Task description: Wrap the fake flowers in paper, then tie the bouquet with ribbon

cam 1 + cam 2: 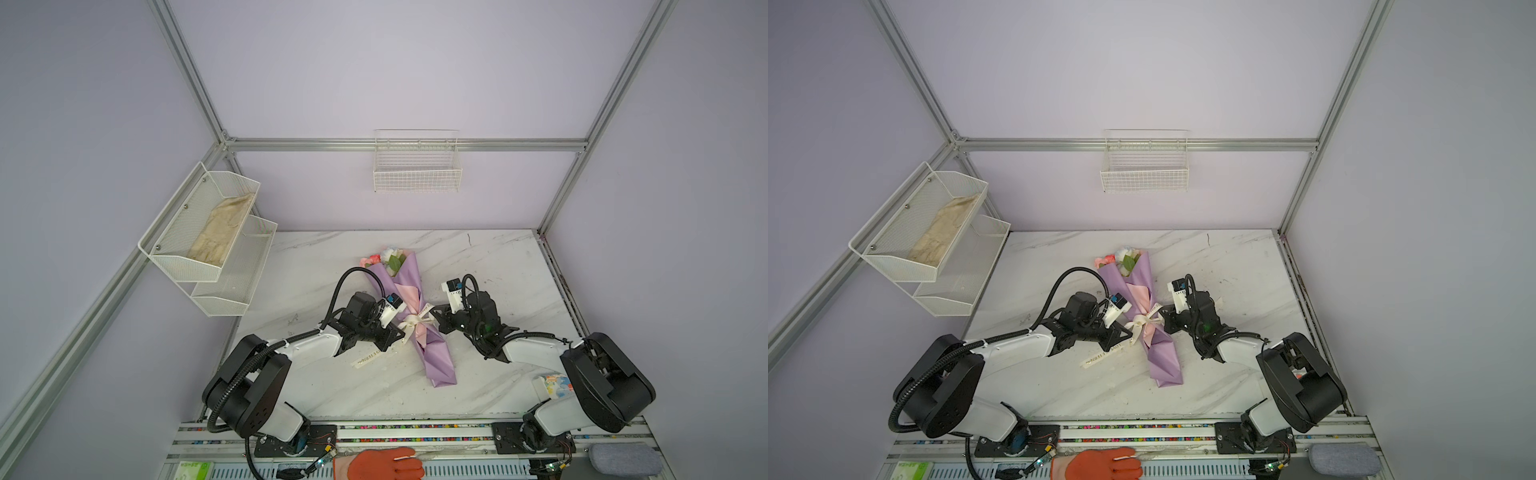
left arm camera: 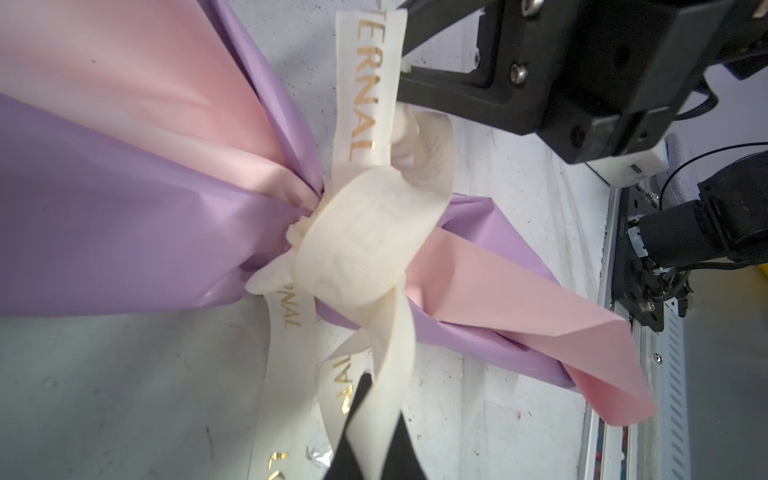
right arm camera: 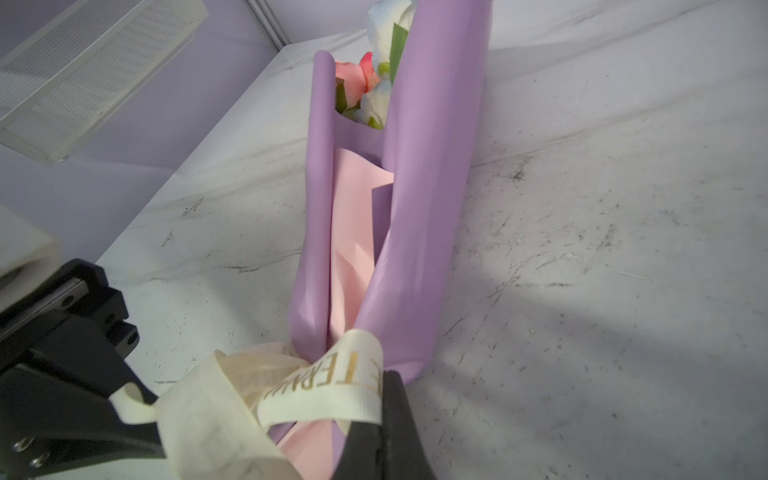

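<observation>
Top views both show two containers fixed to the walls: a white mesh shelf (image 1: 189, 266) with two tiers on the left wall, and a white wire basket (image 1: 417, 180) on the back wall. A beige cloth (image 1: 222, 232) is held in the shelf's upper tier. A holder of a sort is also formed by the lilac paper of the bouquet (image 1: 411, 295). The flowers (image 1: 386, 257) are seen at its far open end: pink, coral, white and pale blue heads with green leaves.

One bouquet, one cream ribbon (image 1: 413, 322) with gold letters, two claws and one orange glove (image 1: 382, 463) at the near edge are counted.

The bouquet is laid flat at the middle of the marble table (image 1: 332, 386), with the flowers toward the back wall. It is cinched at its waist by the ribbon, which is looped into a knot there. The left claw (image 1: 401, 332) is set just beside the waist on the left and the right claw (image 1: 432, 318) just beside it on the right, so the bouquet lies between them.

In the left wrist view the left claw (image 2: 376, 415) is seen pressed together on a strand of ribbon that runs from the knot. In the right wrist view the right claw (image 3: 374, 415) is seen pinching the lettered end of the ribbon. A loose ribbon tail (image 1: 368, 360) lies on the table near the left claw.
</observation>
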Controlling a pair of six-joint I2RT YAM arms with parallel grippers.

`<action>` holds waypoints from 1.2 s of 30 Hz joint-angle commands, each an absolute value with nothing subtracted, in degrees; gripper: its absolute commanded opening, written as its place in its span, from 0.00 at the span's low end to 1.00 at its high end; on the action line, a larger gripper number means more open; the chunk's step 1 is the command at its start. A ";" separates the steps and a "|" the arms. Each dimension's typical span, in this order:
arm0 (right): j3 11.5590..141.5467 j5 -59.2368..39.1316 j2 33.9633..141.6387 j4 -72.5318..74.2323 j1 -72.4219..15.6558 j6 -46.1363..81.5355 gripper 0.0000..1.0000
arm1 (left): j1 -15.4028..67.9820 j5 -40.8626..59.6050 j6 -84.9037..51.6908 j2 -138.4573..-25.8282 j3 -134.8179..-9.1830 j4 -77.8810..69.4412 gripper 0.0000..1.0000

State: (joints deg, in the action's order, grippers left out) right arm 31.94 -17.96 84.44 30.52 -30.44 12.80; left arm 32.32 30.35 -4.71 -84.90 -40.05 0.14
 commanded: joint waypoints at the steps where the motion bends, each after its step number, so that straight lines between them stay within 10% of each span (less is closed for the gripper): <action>1: 34.08 -13.44 83.54 26.09 -29.72 15.05 0.00 | 32.26 28.30 -5.02 -84.06 -40.22 2.63 0.00; 36: 34.92 -3.74 84.46 15.87 -25.60 16.35 0.00 | 21.00 32.74 -11.94 -86.04 -41.61 16.05 0.00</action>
